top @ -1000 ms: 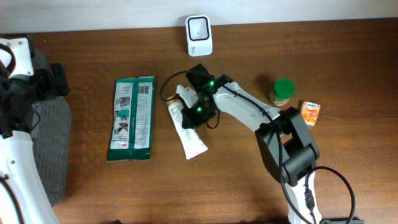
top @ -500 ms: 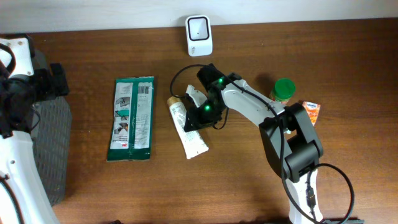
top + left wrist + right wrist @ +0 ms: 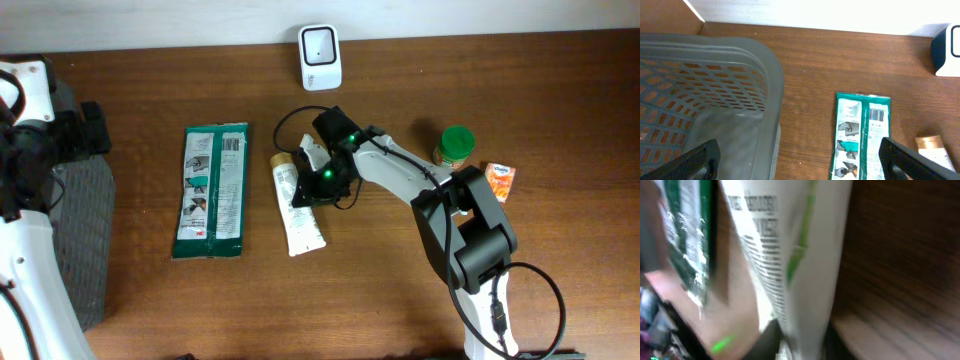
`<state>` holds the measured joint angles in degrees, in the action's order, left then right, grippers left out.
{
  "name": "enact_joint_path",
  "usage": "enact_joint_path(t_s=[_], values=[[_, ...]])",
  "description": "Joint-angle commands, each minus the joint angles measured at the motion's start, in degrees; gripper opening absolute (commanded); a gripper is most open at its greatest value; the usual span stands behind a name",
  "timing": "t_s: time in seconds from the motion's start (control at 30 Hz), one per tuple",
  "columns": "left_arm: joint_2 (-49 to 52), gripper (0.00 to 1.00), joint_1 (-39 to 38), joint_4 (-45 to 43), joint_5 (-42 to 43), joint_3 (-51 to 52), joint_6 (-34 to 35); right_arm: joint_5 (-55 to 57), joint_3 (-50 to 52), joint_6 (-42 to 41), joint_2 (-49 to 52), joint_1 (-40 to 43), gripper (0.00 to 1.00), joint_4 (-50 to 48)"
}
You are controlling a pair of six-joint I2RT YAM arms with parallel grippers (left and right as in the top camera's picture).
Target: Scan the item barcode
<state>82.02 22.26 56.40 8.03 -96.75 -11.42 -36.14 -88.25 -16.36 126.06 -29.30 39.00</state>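
Lying tube point(image 3: 300, 212) apart from pouch point(image 3: 211, 190) edge.

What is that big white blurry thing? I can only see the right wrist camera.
Observer: It's a white tube lying on the table. The right gripper is down on it, at its middle.
Operator: Where's the beeper thing?
Observer: The white scanner stands at the back edge, beyond the tube.
Operator: What's the other arm doing?
Observer: The left gripper is open, far to the side by a grey basket.
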Motion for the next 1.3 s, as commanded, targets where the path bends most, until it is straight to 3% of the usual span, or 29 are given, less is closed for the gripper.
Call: enact_joint_path(t_s=[0.0, 0.13, 0.27, 0.43, 0.7, 1.2, 1.27], values=[[0.0, 0.99, 0.3, -0.1, 0.6, -0.2, -0.9, 0.2, 0.9, -1.0, 1.0, -0.2, 0.04, -0.3], [0.0, 0.99, 0.3, -0.1, 0.6, -0.2, -0.9, -7.6, 0.7, 8.1, -3.7, 2.2, 0.04, 0.4], [0.0, 0.99, 0.3, -0.1, 0.6, -0.2, -0.9, -13.9, 0.6, 16.3, -15.7, 6.5, 0.04, 2.5], [0.0, 0.99, 0.3, -0.1, 0.6, -0.2, -0.9, -16.3, 0.6, 25.3, -27.3, 9.8, 0.04, 11.0], [0.0, 0.99, 0.3, -0.1, 0.6, -0.2, -0.9, -20.7, 0.6, 33.6, -32.2, 9.9, 0.04, 17.5], [0.0, 0.99, 0.3, -0.1, 0.6, -0.2, -0.9, -24.7, 0.6, 35.1, -32.2, 9.9, 0.04, 15.6], [0.0, 0.99, 0.3, -0.1, 0.6, -0.2, -0.9, -17.4, 0.6, 29.6, -31.9, 9.7, 0.04, 11.2]])
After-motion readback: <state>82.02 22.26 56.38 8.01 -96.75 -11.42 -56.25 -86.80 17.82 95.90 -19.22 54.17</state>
